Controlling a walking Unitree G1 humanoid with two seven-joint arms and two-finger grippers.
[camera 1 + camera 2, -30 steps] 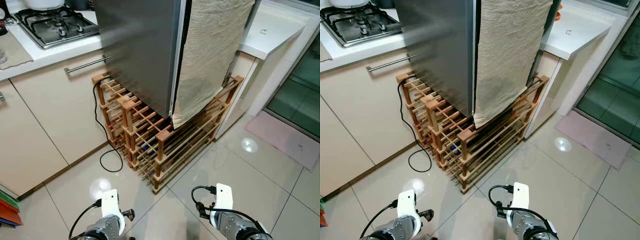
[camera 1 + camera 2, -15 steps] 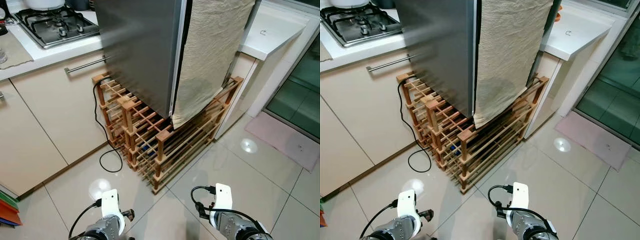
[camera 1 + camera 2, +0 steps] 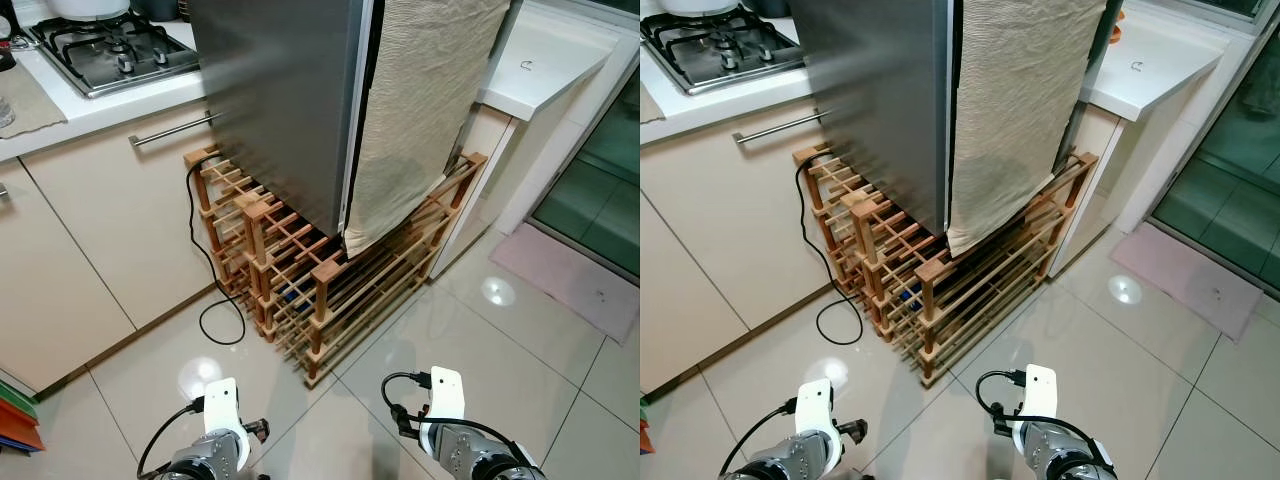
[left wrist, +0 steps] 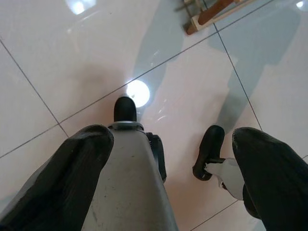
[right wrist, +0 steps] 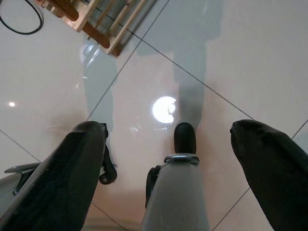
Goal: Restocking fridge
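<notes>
Fridge [image 3: 290, 100] stands on wooden rack [image 3: 320, 290], cloth [image 3: 420, 110] draped over.

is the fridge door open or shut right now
Shut. The fridge door edge sits flush along its seam, with a beige cloth draped down its side, and no interior shows.

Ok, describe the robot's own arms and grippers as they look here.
Left arm and right arm are silver-grey, each topped by a white block with a black cable looping from it. The left gripper and right gripper each have two thick, rounded, matte black fingers.
</notes>
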